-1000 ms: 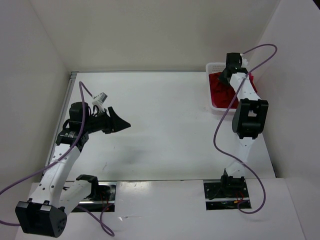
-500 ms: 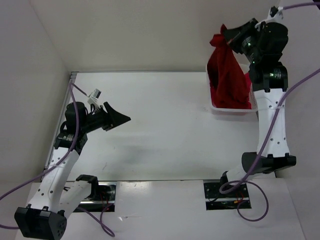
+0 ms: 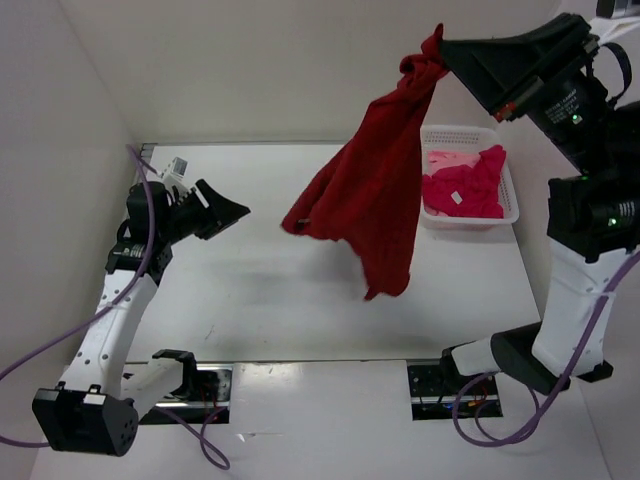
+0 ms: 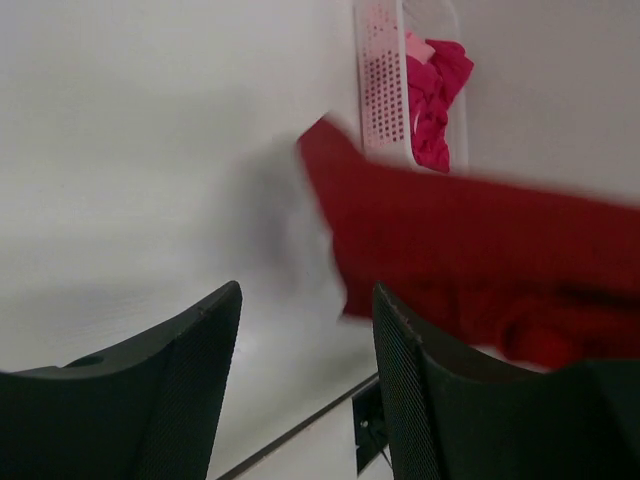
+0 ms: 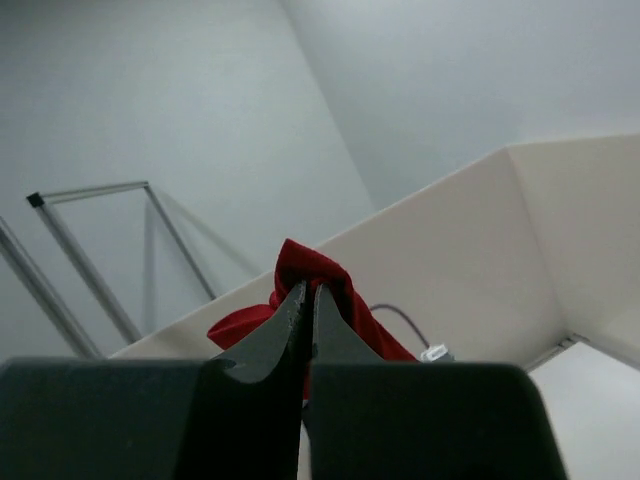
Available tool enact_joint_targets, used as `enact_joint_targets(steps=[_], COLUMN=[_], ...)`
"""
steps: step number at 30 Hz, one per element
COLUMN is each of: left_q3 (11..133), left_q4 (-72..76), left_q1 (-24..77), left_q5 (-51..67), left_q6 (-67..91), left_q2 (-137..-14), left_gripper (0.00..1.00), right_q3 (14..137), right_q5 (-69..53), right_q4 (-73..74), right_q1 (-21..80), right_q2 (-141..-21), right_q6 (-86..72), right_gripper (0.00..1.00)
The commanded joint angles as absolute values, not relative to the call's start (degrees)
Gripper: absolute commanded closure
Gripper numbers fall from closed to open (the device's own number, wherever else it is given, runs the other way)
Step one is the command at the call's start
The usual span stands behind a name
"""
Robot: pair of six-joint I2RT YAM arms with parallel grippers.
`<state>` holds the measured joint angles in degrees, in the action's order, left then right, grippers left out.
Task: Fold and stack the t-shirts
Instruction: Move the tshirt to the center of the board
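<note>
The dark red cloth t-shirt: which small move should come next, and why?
Probably lower the right arm toward the white table, so the hem lands first. The right jaws are shut on a bunched edge of the dark red cloth t-shirt, which hangs loose above the table; the left jaws stand open, empty.

Up comes the right gripper (image 3: 445,48), off the basket (image 3: 512,200) at two o'clock and high toward twelve, pinched on the dark red t-shirt (image 3: 375,190). The shirt has left the basket completely and now dangles over mid-table, swung out toward nine o'clock. That uncovers the magenta t-shirt (image 3: 475,190) and pale pink t-shirt (image 3: 445,158) inside. The left gripper (image 3: 228,210) has edged toward eleven o'clock.
</note>
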<state>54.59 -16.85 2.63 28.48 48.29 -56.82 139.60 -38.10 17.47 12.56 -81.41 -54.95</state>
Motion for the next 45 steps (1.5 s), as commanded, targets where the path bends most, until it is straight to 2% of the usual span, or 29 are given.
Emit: enact_joint_targets(steps=[1,3,10,14,19,24,29,32,34,36,37,38,39,41,42,43,45], left_q3=[59.0,59.5,49.5,48.2,46.0,44.4,42.2,42.1,42.1,40.2,39.8,39.8,39.8,39.8,39.8,40.3,41.2], left_q4=[-16.9,-16.5,-17.3,-20.8,-23.3,-22.0,-21.3,-21.9,-22.7,-19.6,-18.6,-17.5,-16.1,-13.7,-13.2,-12.6,-12.5], left_q1=[1.9,1.9,1.9,4.4,11.3,19.4,22.7,25.0,25.0,25.0,25.0,25.0,25.0,25.0,25.0,25.0,25.0], left_q5=[25.3,25.3,27.7,26.3,24.1,21.0,20.6,18.6,16.1,15.3,14.5,14.0,13.9,13.9,13.9,12.8,11.9], left_q6=[47.7,47.2,42.7,38.5,36.8,37.8,38.1,38.7,40.5,42.4,43.3,44.1,45.1,46.7,46.8,47.2,47.0], left_q2=[-57.4,-57.9,-55.7,-55.2,-55.7,-61.6,-65.1,-66.5,-66.5,-67.1,-67.2,-67.5,-67.8,-68.1,-68.6,-69.5,-71.4], left_gripper=[0.37,0.36,0.35,0.35,0.35,0.34,0.32,0.31,0.31,0.28,0.27,0.27,0.27,0.27,0.27,0.27,0.27], right_q3=[123.0,111.1,86.1,78.1,81.6,89.4,96.1,111.0,114.6,113.4,111.3,109.3,107.2,104.9,102.4,98.9,94.0], right_q5=[-42.3,-42.3,-31.6,-27.9,-19.8,-17.2,-11.8,-14.3,-14.9,-13.3,-12.8,-12.3,-12.2,-12.9,-13.0,-12.4,-9.9], right_q4=[13.0,9.5,15.2,14.4,15.7,16.9,18.2,24.9,25.7,25.7,25.2,24.4,24.2,24.6,24.7,25.3,26.3], right_q1=[12.7,12.7,12.7,12.1,11.6,9.4,8.9,7.3,7.3,7.3,7.3,7.3,7.1,6.8,6.8,8.1,10.8], right_q2=[-77.2,-74.5,-71.9,-75.9,-83.4,-88.3,-91.2,-97.5,-99.4,-99.4,-99.0,-98.2,-97.4,-95.7,-94.8,-92.4,-88.8], right_q6=[-57.1,-56.3,-45.0,-43.4,-38.1,-37.5,-36.3,-36.8,-36.8,-37.5,-37.5,-37.5,-37.5,-37.5,-37.1,-35.9,-35.1], right_gripper=[1.00,1.00,1.00,1.00,1.00,0.99,0.99,0.99,0.98,0.84,0.71,0.53,0.46,0.42,0.43,0.49,0.52])
